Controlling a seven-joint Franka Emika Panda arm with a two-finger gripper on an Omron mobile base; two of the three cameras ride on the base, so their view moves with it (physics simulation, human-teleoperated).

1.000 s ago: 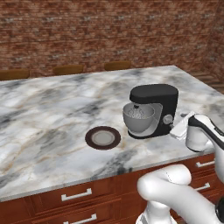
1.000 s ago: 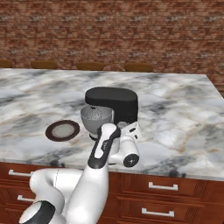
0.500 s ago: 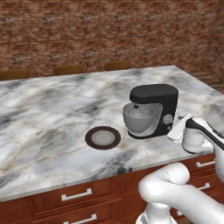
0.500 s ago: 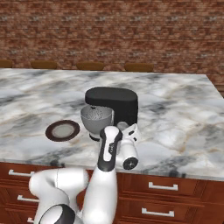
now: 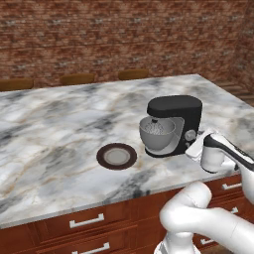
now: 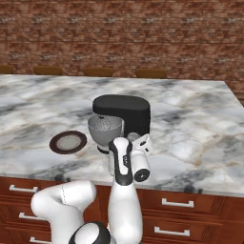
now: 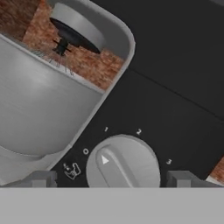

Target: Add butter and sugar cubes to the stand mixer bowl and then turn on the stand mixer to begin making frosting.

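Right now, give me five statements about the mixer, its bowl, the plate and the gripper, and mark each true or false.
1. The stand mixer stands on the marble counter. True.
2. The dark brown plate carries a block of butter. False: nothing lies on the plate.
3. The gripper is shut on the silver knob. False: its jaws stand open, one fingertip on each side of the knob, not closed on it.
4. The stand mixer bowl sits under the mixer's head. True.
5. The plate lies to the right of the mixer in the left base view. False: it lies to the left, beside the bowl.
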